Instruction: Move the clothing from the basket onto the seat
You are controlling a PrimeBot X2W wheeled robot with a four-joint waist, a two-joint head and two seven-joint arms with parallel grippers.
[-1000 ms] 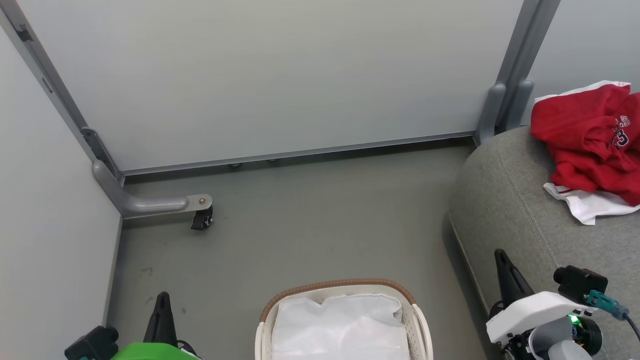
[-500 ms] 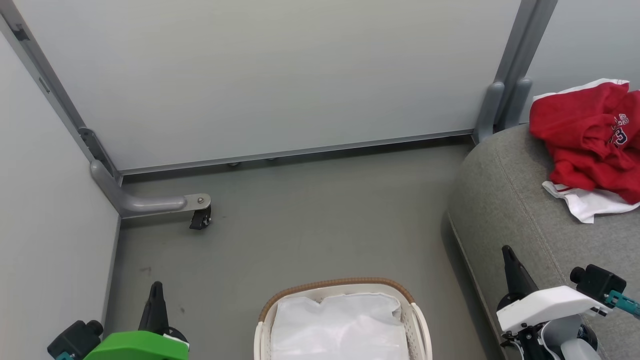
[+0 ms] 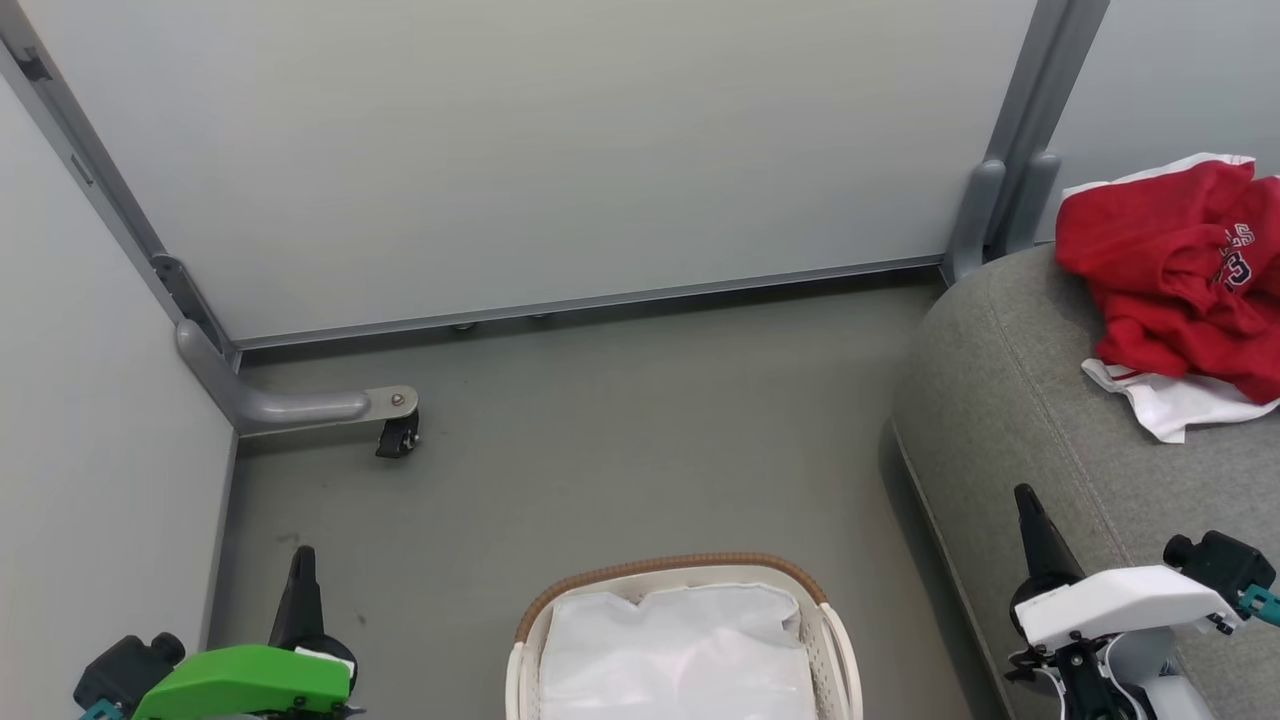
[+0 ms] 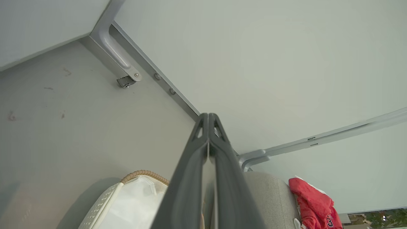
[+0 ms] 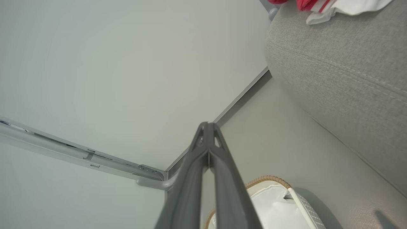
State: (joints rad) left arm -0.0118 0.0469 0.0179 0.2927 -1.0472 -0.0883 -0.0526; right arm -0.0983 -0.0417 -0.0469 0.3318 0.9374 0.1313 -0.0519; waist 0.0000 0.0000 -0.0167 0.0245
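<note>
While the basket is being filled by its white liner, the clothing is being carried by the seat, well apart from the basket, beyond it and to its right. The red-and-white heap is being seen crumpled, with navy-and-white lettering on the folds farthest from the basket and a white edge trailing on the side nearer it. The grey floor is being shown bare around the basket, marked by a few faint smudges to the basket's left. Beyond the basket, the room is being closed off by pale panel walls framed in grey metal, and a curved grey foot with a small black caster is being seen beyond the basket and to its left. The left gripper is being held to the left of the basket and the right gripper to its right, near the seat's rounded edge; the jaws of both are being held pressed together, with nothing pinched between them
</note>
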